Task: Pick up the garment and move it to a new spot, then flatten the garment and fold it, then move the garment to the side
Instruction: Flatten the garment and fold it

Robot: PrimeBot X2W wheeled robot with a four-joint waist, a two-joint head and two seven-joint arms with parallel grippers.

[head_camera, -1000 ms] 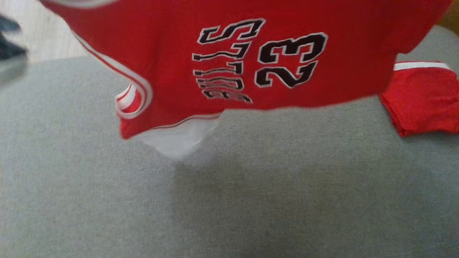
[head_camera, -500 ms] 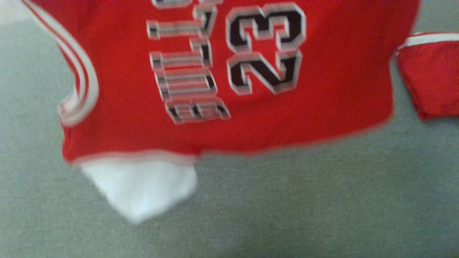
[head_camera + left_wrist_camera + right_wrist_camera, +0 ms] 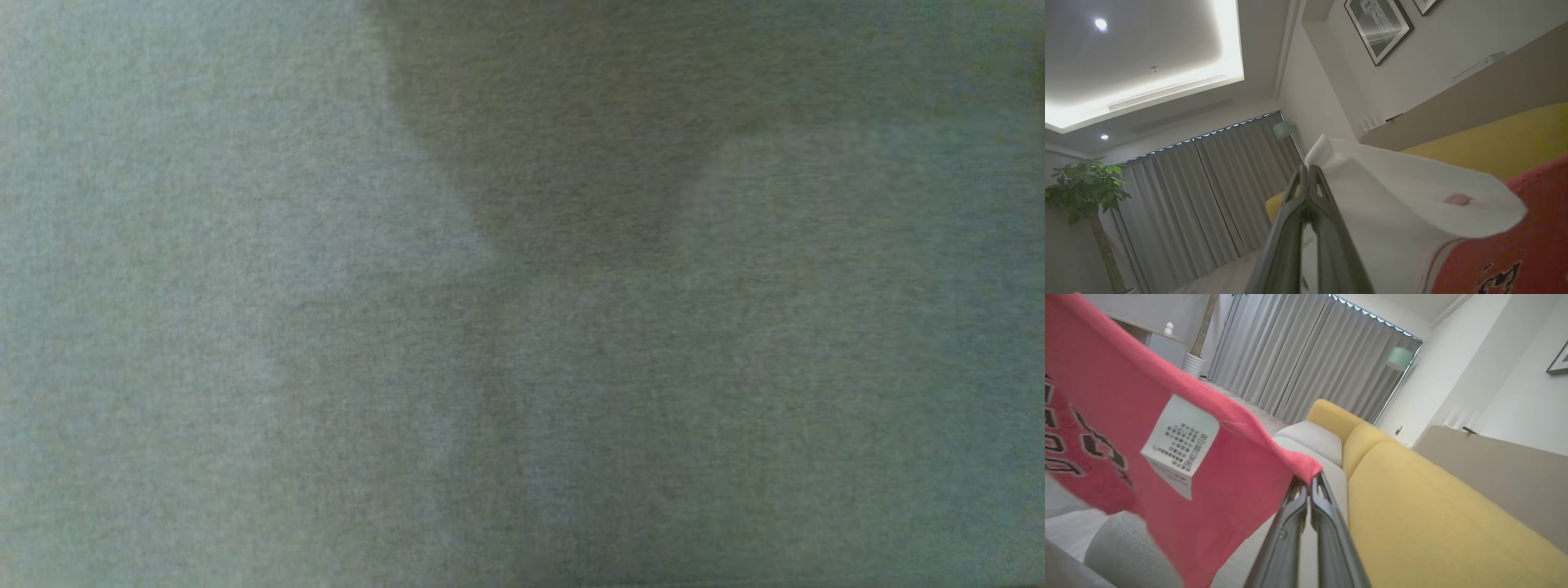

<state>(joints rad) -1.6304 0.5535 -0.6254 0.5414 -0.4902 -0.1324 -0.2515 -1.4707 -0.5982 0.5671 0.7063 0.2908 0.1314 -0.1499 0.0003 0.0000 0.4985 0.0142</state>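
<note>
Where it hangs pinched between the two hands, the garment [image 3: 1237,457], a red jersey with black lettering edged in white, stretches across the left half of the right wrist view. Its upper edge slopes down from the upper left to the frame's middle. The right hand [image 3: 1309,479] has its two dark fingers [image 3: 1289,522] pressed together on that red edge, just below centre. A white care label [image 3: 1180,445] printed with small dark marks hangs from the cloth left of centre. In the left wrist view the left hand [image 3: 1309,169] is likewise closed tight, nipping a white part of the jersey near the frame's middle. That white cloth billows to the right and meets red fabric with a bit of black print in the lower right corner.

A yellow sofa [image 3: 1433,506] takes up the lower right of the right wrist view, with a grey cushion [image 3: 1310,441] at its far end near centre and grey curtains [image 3: 1310,355] across the top. A potted plant [image 3: 1086,188] stands at the left of the left wrist view, and framed pictures [image 3: 1378,28] hang at its upper right. The head view looks on a grey fabric surface [image 3: 204,327], with a dark shadow across its upper middle.
</note>
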